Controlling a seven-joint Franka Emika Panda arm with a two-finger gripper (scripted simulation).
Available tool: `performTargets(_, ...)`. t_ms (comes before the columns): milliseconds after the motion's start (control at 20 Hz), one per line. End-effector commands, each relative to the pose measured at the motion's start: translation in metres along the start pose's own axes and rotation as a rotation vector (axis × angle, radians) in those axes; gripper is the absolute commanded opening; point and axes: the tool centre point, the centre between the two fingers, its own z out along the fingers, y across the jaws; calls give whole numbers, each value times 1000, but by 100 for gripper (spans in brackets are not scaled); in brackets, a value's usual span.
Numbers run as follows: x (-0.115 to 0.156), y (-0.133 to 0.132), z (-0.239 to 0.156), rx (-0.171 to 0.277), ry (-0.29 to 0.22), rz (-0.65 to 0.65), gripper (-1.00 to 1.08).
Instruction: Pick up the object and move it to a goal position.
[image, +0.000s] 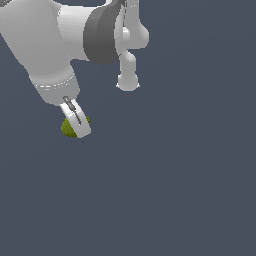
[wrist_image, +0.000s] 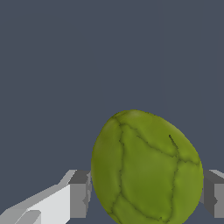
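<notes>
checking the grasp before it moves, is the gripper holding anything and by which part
The gripper has its jaws on either side of the yellow-green object, across its wide middle. Contact looks close on both sides, but a firm hold cannot be confirmed.

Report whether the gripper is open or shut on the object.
Shut on the object: the gripper has a finger pad against each side.

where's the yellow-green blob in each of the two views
Exterior view: the yellow-green blob sits in the upper part toward the exterior view's left, partly hidden behind a finger of the gripper.
Wrist view: the blob looms large and close between the two fingers, nearly filling the gap.
Shared landmark: the gripper's fingers flanking the blob, over the plain grey-blue ground.
</notes>
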Motion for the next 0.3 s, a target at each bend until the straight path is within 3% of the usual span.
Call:
performTargets(0, 3, -1, -8, 1, 1, -1, -100)
performTargets(250, 6, -1, -12, 1, 1, -1, -100)
